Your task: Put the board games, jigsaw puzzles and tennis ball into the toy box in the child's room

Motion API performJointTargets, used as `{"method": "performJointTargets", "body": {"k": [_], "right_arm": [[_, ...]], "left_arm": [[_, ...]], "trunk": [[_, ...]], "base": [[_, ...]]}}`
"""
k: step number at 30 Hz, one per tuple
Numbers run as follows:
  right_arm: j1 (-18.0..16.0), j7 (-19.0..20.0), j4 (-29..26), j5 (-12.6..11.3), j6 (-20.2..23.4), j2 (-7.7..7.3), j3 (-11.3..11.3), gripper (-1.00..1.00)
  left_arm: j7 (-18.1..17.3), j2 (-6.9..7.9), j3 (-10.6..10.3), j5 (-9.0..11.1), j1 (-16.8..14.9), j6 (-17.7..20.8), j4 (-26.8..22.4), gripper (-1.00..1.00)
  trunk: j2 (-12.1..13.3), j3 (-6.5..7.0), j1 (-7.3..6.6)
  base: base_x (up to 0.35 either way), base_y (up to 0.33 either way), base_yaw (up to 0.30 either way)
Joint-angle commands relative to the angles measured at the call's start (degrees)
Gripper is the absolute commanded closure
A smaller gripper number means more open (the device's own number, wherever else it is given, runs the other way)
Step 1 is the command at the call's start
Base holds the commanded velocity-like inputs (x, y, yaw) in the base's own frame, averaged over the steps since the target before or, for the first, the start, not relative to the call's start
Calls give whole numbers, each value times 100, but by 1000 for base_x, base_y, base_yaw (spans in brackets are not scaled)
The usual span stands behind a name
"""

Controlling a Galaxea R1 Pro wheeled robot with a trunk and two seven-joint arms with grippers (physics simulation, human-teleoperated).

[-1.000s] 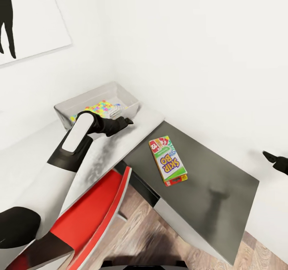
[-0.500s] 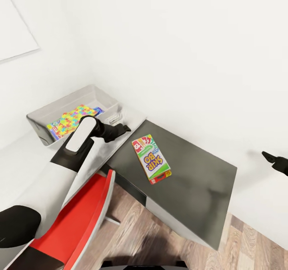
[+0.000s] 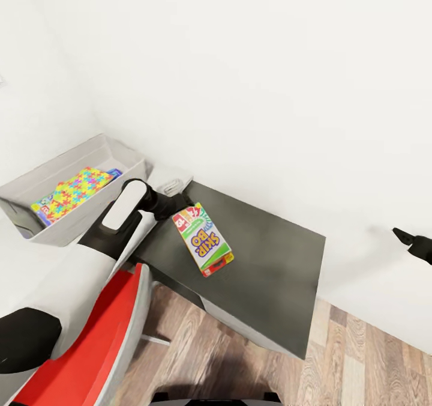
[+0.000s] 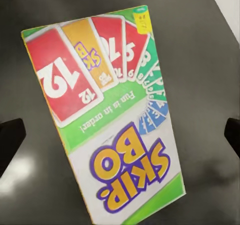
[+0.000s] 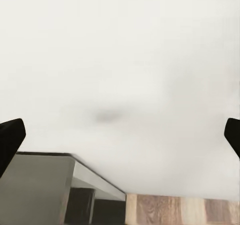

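Now left gripper (image 3: 187,199) spread above Skip-Bo box (image 3: 202,238), mid dark table (image 3: 276,274)

The Skip-Bo box (image 3: 203,238) looks like glossy printed cardboard; the dark tabletop (image 3: 276,262) is smooth with a faint sheen; the floor (image 3: 372,364) is grained wood.

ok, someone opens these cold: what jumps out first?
The bright Skip-Bo box, lying flat on the dark part of the table, with the left gripper open just beside its far end. Next, the colourful jigsaw puzzle lying inside the grey toy box at the left, against the white wall. The red chair below stands out too.
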Motion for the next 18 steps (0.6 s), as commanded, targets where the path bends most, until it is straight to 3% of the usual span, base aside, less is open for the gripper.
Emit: {"method": "performJointTargets", "body": {"k": [1,8,18], "right_arm": [[-8,20,-3,-7,36,1,-8,-100],[-6,21,-3,-9,36,5,-3,-100],[-5,24,-3,-7,111,6,14,-100]], "left_arm": [[57,7,-14,57,-5,-6,-7,-100],[81,36,-43,46,1,6,196,-100],[90,125,-59,42,27,10,424,-100]], "trunk": [[-10,-9,3],[-10,-9,3],[-10,-8,3]], "base": [[0,0,-279],[0,0,-219],[0,0,-78]]}}
